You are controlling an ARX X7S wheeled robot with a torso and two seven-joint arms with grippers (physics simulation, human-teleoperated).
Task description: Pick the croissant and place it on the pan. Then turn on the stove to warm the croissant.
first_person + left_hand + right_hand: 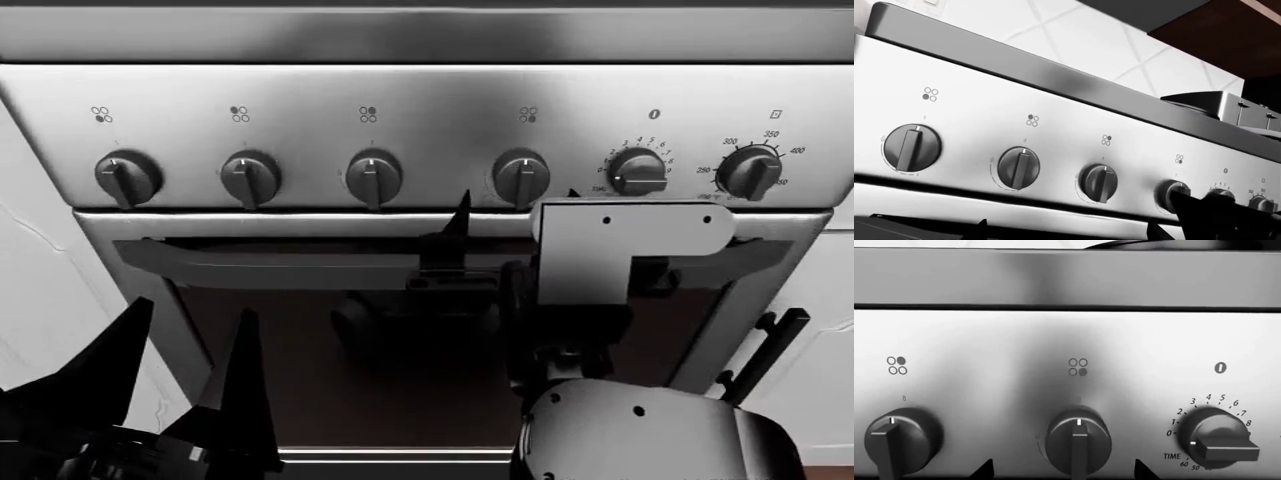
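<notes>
With right gripper spread open at the fourth knob, pan contents seemingly unseen; wrong-burner twist risks cold croissant.

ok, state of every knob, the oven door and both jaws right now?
burner knob 1: pointer straight up
burner knob 2: same
burner knob 3: same
burner knob 4: same, unturned
timer knob: handle sideways
temperature knob: setting unclear
oven door: shut
left gripper: jaws open, empty
right gripper: jaws open, flanking burner knob 4
</notes>
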